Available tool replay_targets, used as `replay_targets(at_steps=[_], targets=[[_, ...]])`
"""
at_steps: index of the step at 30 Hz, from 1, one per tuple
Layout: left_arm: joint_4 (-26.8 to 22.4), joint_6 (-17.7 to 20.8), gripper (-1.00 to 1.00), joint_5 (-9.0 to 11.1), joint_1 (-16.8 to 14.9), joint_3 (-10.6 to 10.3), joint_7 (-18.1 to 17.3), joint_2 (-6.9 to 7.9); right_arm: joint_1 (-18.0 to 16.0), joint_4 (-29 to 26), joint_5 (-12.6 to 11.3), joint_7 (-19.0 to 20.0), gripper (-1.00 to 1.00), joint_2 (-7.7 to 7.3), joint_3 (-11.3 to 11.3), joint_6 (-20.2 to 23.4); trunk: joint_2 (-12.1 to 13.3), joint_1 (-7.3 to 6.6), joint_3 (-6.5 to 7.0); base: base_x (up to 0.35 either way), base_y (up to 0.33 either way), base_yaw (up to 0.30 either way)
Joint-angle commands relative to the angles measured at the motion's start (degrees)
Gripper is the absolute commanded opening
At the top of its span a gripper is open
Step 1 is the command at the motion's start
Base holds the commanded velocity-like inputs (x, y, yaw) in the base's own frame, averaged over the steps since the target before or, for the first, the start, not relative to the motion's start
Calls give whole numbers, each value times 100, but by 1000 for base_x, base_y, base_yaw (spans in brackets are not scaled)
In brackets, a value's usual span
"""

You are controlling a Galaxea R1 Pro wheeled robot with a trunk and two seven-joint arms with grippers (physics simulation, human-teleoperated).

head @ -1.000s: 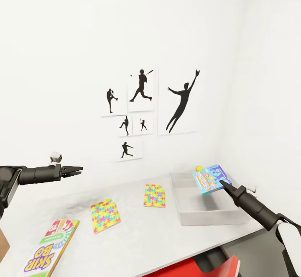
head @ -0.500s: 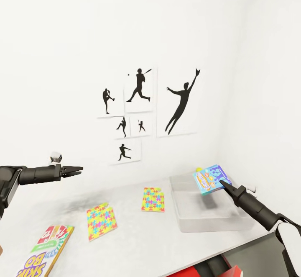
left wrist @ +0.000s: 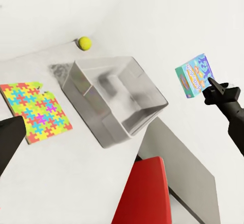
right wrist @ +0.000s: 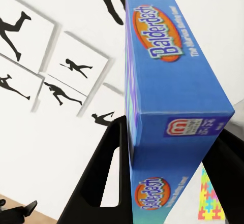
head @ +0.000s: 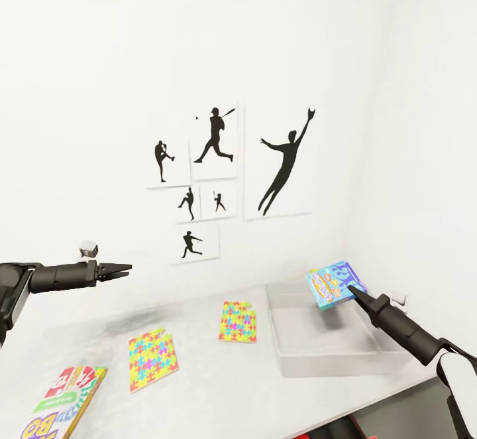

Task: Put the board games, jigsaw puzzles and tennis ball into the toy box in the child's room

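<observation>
My right gripper (head: pixel 353 290) is shut on the small blue board game (head: pixel 334 284), which reads "Balderdash" (right wrist: pixel 173 71), and holds it tilted above the far right corner of the light grey toy box (head: pixel 291 353). The box stands at the right end of the pale table (head: pixel 199 386). Two jigsaw puzzles (head: pixel 153 359) (head: pixel 238 321) lie flat to its left. The "SKIP BO" board game (head: pixel 56 407) lies at the near left. In the left wrist view the tennis ball (left wrist: pixel 84 42) sits behind the toy box (left wrist: pixel 84 89). My left gripper (head: pixel 123 268) hangs open above the table's left part, holding nothing.
A white wall with black baseball silhouette prints (head: pixel 215 135) rises right behind the table, and a side wall closes the right. A red chair (left wrist: pixel 145 193) stands at the table's near edge below the toy box.
The whole head view has shifted, so the camera moved: prints and table things slid left and down. The toy box still lies below the blue game. Both arms keep their pose.
</observation>
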Motion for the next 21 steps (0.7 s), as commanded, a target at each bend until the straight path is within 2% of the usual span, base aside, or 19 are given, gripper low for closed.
replay_targets(at_steps=[1,21], targets=[[-1,60,100,-31,-2,6,-35,-1,-3,2,-6,16,-100,1,-10,37,-5,2,-3,18,-15,0],[-1,55,100,-23,-2,6,-35,-1,-3,7,-2,19,-100,1,-10,35,-5,2,-3,1,-1,0]])
